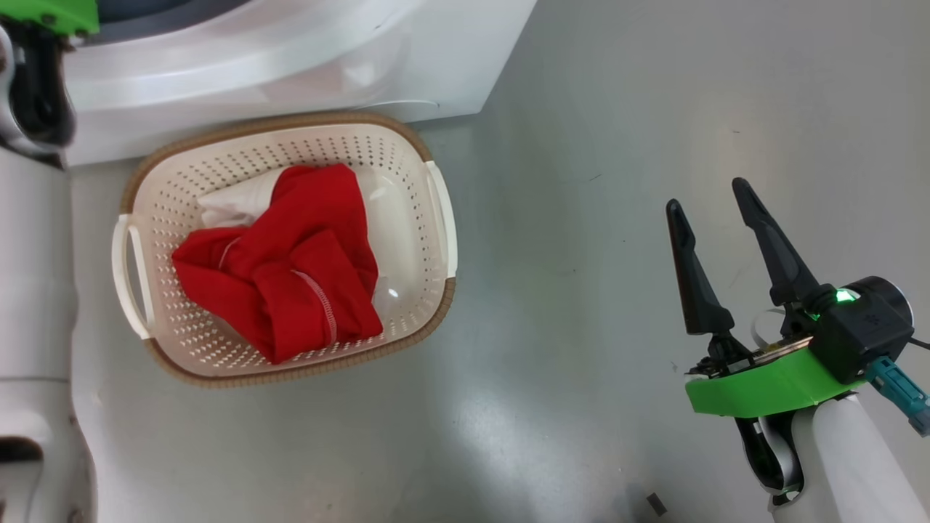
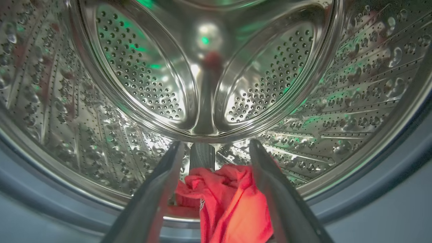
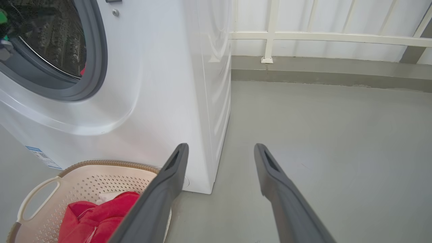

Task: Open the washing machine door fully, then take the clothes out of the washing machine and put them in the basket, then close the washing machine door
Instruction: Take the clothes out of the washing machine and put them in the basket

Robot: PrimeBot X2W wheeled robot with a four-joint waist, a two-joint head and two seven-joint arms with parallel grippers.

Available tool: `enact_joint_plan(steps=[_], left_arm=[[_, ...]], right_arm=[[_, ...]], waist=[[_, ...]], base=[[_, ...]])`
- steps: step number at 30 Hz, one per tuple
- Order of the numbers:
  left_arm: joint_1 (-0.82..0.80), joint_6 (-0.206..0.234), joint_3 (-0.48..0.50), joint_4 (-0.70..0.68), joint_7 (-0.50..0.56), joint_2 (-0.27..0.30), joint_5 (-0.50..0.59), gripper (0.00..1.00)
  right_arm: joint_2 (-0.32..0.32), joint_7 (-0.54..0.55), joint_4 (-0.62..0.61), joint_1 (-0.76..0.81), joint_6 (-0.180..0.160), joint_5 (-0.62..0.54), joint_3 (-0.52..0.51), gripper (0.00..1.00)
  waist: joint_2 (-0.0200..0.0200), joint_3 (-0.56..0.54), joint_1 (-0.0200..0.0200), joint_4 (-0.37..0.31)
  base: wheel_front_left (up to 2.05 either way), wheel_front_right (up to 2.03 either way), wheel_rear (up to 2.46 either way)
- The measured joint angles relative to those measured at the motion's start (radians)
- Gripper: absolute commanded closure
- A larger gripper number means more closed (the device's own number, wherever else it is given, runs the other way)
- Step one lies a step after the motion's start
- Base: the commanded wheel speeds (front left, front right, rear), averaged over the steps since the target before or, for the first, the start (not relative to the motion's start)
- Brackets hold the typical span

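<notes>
Poking into the drum (image 2: 141, 67), the left gripper (image 2: 216, 143) is spread wide — the clothes (image 2: 229, 199) lie low between its fingers (image 2: 152, 195), ungripped.

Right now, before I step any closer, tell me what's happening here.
The left pincer is inside the washing machine, open, its fingers either side of a red garment lying at the front of the drum. More red and white clothes already lie in the basket on the floor in front of the machine. The right pincer hangs open above the floor beside the basket, holding nothing.
</notes>
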Motion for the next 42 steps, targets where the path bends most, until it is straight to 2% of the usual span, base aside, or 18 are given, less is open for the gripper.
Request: enact_joint_plan(steps=[9,21,26,30,36,37,39,40,41,42], left_arm=[[-0.112,-0.031,-0.012,0.165,0.07,-0.009,-0.041,0.0],[-0.165,-0.056,-0.103,0.313,0.188,-0.009,-0.012,0.0],[-0.177,-0.055,-0.147,0.354,0.221,0.008,0.024,0.0],[-0.177,-0.028,-0.182,0.376,0.231,0.026,0.058,0.0],[-0.177,-0.02,-0.198,0.393,0.231,0.033,0.068,0.0],[-0.177,-0.02,-0.2,0.395,0.234,0.033,0.068,0.11],[-0.177,-0.02,-0.21,0.399,0.244,0.033,0.069,0.59],[-0.177,-0.02,-0.221,0.4,0.245,0.034,0.079,0.89],[-0.177,-0.02,-0.226,0.402,0.249,0.034,0.086,1.0],[-0.177,-0.02,-0.227,0.404,0.249,0.034,0.084,1.0]], right_arm=[[0.0,0.0,0.005,0.0,0.0,0.001,0.01,0.0],[0.0,0.0,0.005,0.0,0.0,0.027,0.018,0.0],[0.0,0.0,0.005,0.0,0.0,0.032,0.023,0.0],[0.0,0.0,0.004,0.0,0.0,0.039,0.028,0.0],[0.0,0.0,0.004,0.0,0.0,0.049,0.036,0.0],[0.0,0.0,0.003,0.0,0.0,0.049,0.036,0.0],[0.0,0.0,0.003,0.0,0.0,0.05,0.038,0.0],[0.0,0.0,0.003,0.0,0.0,0.051,0.038,0.0],[0.0,0.0,0.003,0.0,0.0,0.054,0.038,0.0],[0.0,0.0,0.003,0.0,0.0,0.056,0.039,0.0]], waist=[[0.0,-0.003,0.0,-0.02],[0.0,0.012,0.0001,-0.04],[0.0,0.013,0.0,-0.051],[0.0,0.012,0.0001,-0.06],[0.0,0.016,0.0,-0.073],[0.0,0.017,0.0001,-0.075],[0.0,0.02,0.0,-0.077],[0.0,0.021,0.0001,-0.077],[0.0,0.021,0.0,-0.078],[0.0,0.022,0.0001,-0.078]], base=[[0.0,0.0,0.0],[0.0,0.0,0.0],[0.0,0.0,0.0],[0.0,0.0,0.0],[0.0,0.0,0.0],[0.0,0.0,0.0],[0.0,0.0,0.0],[0.0,0.0,0.0],[0.0,0.0,0.0],[0.0,0.0,0.0]])
